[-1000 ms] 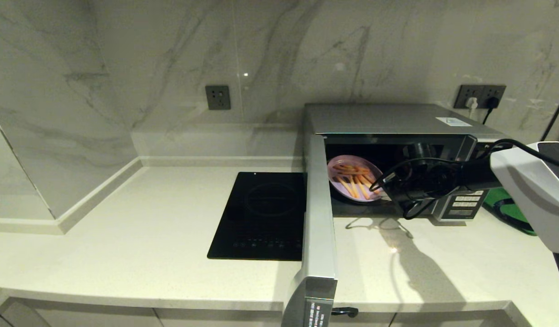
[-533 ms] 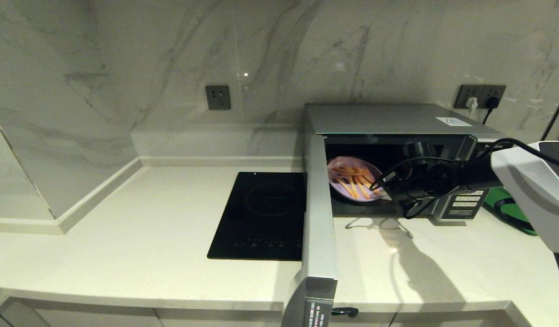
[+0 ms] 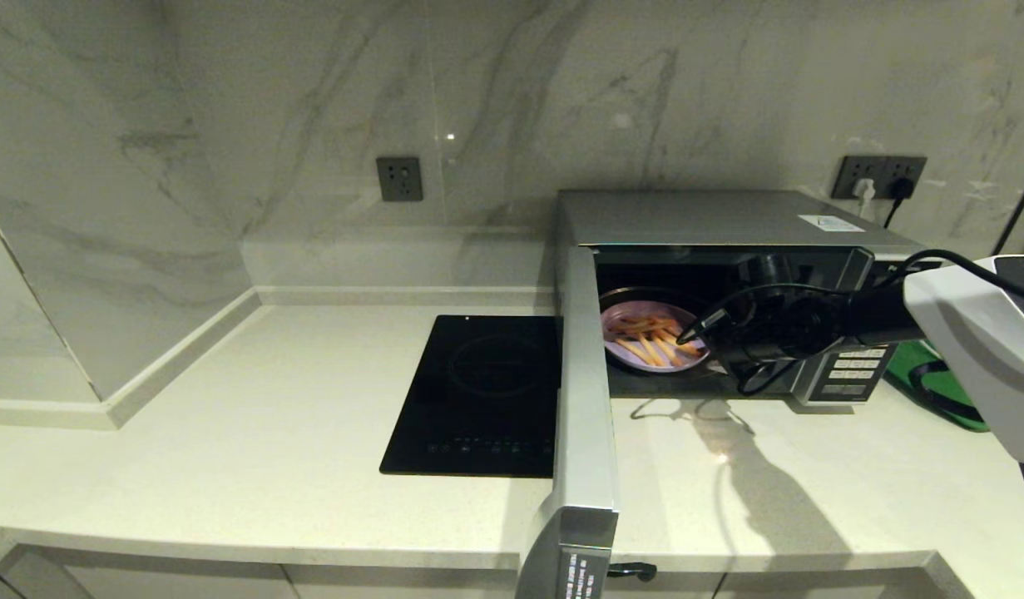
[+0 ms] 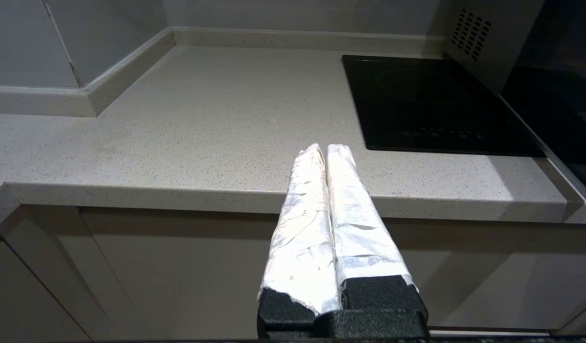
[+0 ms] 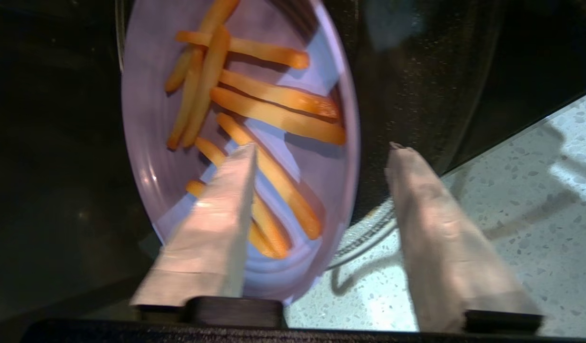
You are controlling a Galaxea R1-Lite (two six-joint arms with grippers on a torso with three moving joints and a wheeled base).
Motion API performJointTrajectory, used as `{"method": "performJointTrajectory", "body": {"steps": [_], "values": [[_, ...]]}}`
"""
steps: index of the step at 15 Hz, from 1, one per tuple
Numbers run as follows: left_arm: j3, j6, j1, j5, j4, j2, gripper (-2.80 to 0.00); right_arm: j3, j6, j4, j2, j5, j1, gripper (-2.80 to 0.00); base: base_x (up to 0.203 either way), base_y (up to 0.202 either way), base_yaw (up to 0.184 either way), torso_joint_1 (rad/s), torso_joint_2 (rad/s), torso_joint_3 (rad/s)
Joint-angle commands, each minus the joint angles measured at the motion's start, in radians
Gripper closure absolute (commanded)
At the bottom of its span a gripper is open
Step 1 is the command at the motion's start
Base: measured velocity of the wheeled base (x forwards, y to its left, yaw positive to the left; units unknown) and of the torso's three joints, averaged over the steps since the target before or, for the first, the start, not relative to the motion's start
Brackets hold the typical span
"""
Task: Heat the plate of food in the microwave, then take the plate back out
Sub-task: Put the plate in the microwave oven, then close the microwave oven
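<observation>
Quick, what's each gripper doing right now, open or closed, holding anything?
Left gripper: shut, empty, parked by the counter edge.
Right gripper: open, straddling the rim of the plate of food, not gripping.

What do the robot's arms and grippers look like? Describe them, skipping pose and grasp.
The right arm has a glossy white shell, then a black wrist section with loose black cables looping around it. The right gripper has two long tapered fingers wrapped in pale crinkled tape on black bases. The left gripper matches: silvery-white taped fingers on black foam-like mounts.

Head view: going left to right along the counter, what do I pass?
induction hob → open microwave door → plate of food inside the microwave → right gripper, open at the plate's edge → button panel → green tray.
</observation>
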Motion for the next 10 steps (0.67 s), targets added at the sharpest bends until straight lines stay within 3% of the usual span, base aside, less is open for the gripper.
{"method": "performJointTrajectory", "body": {"steps": [1, 10], "values": [[0.000, -0.001, 0.000, 0.000, -0.001, -0.001, 0.00, 0.002, 0.006, 0.003, -0.014, 0.000, 0.000, -2.80, 0.000, 0.000, 0.000, 0.000, 0.00, 0.000], [0.000, -0.001, 0.000, 0.000, -0.001, -0.001, 0.00, -0.044, 0.003, 0.009, -0.030, 0.007, 0.002, -2.80, 0.000, 0.000, 0.000, 0.000, 0.00, 0.000]]}}
